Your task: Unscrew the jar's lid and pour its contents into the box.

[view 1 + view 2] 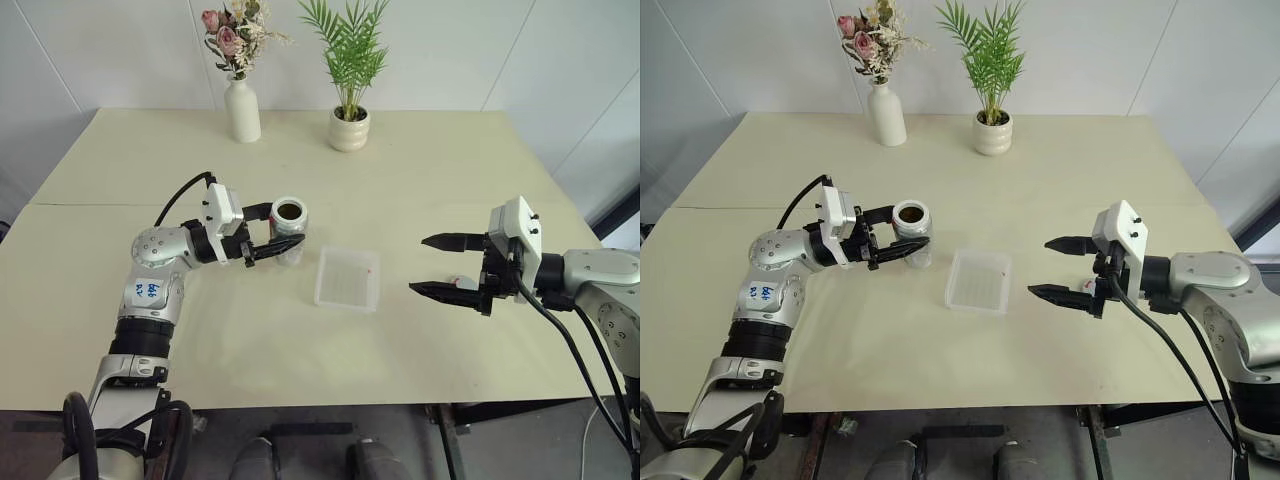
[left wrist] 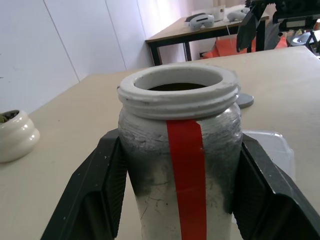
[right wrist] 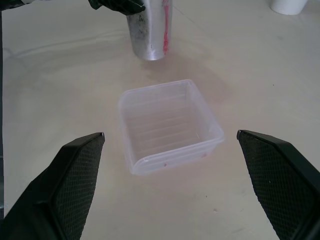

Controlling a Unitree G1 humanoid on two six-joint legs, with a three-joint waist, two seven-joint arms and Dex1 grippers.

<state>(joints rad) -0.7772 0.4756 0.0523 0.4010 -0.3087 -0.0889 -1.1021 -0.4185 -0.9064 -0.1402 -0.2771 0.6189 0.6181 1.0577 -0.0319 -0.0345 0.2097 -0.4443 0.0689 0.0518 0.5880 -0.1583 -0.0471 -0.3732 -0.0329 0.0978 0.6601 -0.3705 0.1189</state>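
Holding the open jar (image 1: pixel 289 228) in the left gripper (image 1: pixel 283 240), fingers clamped on its sides, left of the box (image 1: pixel 348 279).
Right gripper (image 1: pixel 432 265) spread wide, empty, right of box; lid (image 1: pixel 462 283) lies on the table (image 1: pixel 420 180) behind it. Judgement: carry the jar over the box centre, then tip slowly, mouth low, so the contents (image 2: pixel 180 86) land inside the walls.
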